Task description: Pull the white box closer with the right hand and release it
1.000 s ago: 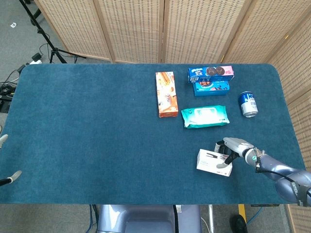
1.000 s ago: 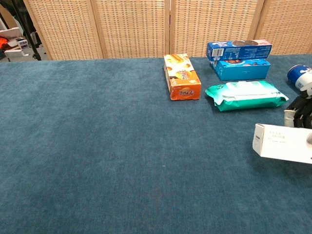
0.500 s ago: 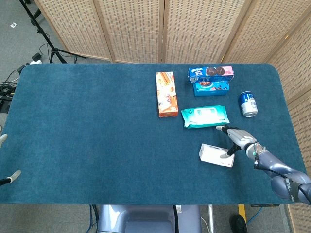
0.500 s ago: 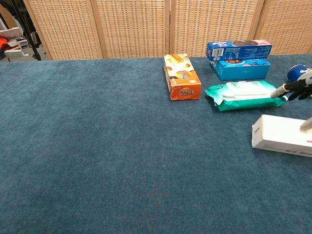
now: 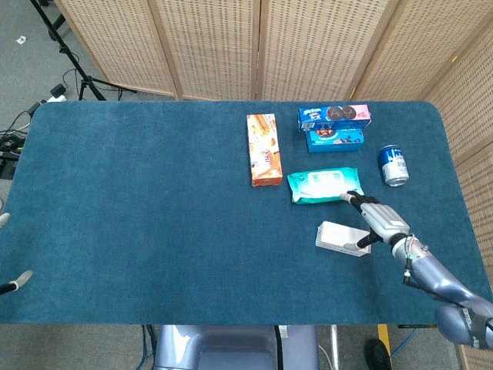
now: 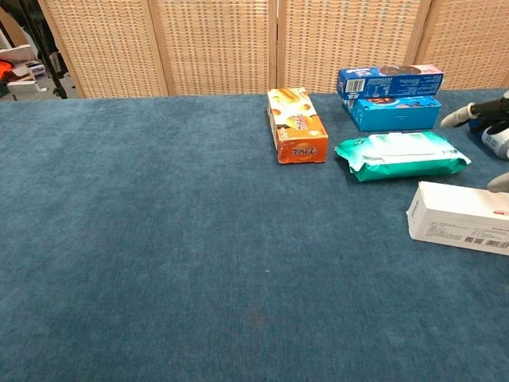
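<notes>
An orange box [image 5: 263, 149], two stacked blue cookie boxes [image 5: 334, 116], a teal wipes pack [image 5: 324, 185] and a blue can [image 5: 393, 165] sit on the table [image 5: 139, 208].

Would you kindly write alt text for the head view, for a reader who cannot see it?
The robot's right hand, fingers spread, is over the right end of a white box on a blue table. Behind it lie a teal wipes pack, an orange carton, two stacked blue cookie boxes and a blue can.

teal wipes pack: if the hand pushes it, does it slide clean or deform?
The wipes pack looks like soft film with crimped ends, so it would probably dent before sliding. It lies flat and low, so tipping or rolling seems unlikely. The carpet-like table cover likely adds drag.
</notes>
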Motion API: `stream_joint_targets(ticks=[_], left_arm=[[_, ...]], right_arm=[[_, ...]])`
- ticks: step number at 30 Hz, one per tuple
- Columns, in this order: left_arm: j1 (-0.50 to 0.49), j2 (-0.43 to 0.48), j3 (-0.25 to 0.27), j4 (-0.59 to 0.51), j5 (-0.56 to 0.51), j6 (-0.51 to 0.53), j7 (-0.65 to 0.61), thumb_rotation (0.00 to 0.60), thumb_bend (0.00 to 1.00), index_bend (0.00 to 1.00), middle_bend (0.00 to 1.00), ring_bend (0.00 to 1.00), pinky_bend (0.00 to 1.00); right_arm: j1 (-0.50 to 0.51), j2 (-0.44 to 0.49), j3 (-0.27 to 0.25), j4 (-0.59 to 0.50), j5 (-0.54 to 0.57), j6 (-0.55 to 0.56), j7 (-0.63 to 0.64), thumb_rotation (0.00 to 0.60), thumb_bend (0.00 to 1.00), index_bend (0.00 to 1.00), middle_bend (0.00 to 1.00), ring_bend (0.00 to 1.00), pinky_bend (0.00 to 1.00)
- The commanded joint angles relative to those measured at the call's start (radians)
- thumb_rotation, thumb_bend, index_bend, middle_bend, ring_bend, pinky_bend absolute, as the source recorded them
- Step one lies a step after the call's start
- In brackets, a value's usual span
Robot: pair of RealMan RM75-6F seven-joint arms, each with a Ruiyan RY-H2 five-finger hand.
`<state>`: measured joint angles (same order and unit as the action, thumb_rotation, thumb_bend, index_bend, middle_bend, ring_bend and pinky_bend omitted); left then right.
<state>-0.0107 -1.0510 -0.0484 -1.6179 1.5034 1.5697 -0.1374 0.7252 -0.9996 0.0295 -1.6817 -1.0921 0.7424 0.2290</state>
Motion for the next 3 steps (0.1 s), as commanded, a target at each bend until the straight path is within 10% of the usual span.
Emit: stream_joint_targets(ticks=[1, 3], left_arm=[[0.003, 0.001, 0.0, 0.004, 0.006, 0.007, -0.009, 0.6, 0.0, 0.0, 0.0, 0.0, 0.0], [0.004, 0.001, 0.001, 0.007, 0.009, 0.01, -0.014, 0.6, 0.0, 0.0, 0.0, 0.0, 0.0]], right_arm=[[-0.253, -0.153, -0.013, 0.075, -0.24, 0.532, -0.121, 0.6, 0.0, 0.0, 0.0, 0.0, 0.0], [-0.303, -0.219, -0.022, 0.136, -0.288, 0.637, -0.15, 0.6, 0.0, 0.0, 0.0, 0.0, 0.0]])
